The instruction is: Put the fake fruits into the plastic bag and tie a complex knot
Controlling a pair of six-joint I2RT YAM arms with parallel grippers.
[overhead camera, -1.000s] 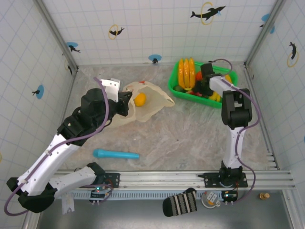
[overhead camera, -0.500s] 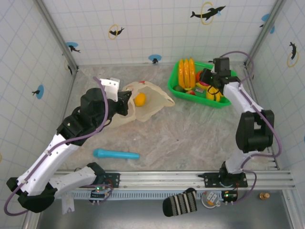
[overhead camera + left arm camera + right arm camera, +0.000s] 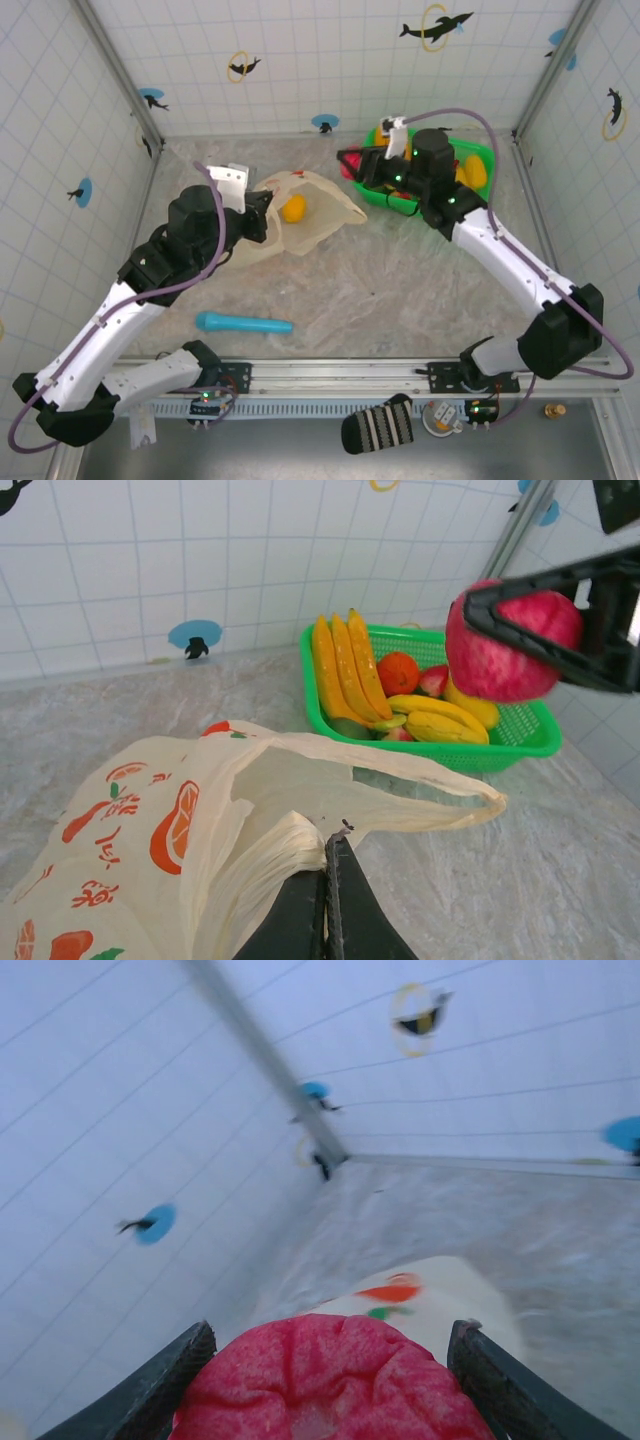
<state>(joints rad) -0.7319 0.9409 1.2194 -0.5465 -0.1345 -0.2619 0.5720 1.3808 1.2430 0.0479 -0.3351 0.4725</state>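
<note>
We see the right gripper (image 3: 352, 163) above the green basket's edge and swinging toward the plastic bag (image 3: 318, 222), jaws clamped on a red apple (image 3: 346, 160), so the drop looks next; the left gripper (image 3: 265, 215) still pinches the bag rim, closed tight. The top view shows a yellow fruit (image 3: 293, 208) inside the bag, while the left wrist view shows bananas (image 3: 345, 670) left in the basket

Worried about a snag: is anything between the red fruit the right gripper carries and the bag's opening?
Nothing visible. The red fruit hangs near the bag, whose mouth the left gripper pinches open.
</note>
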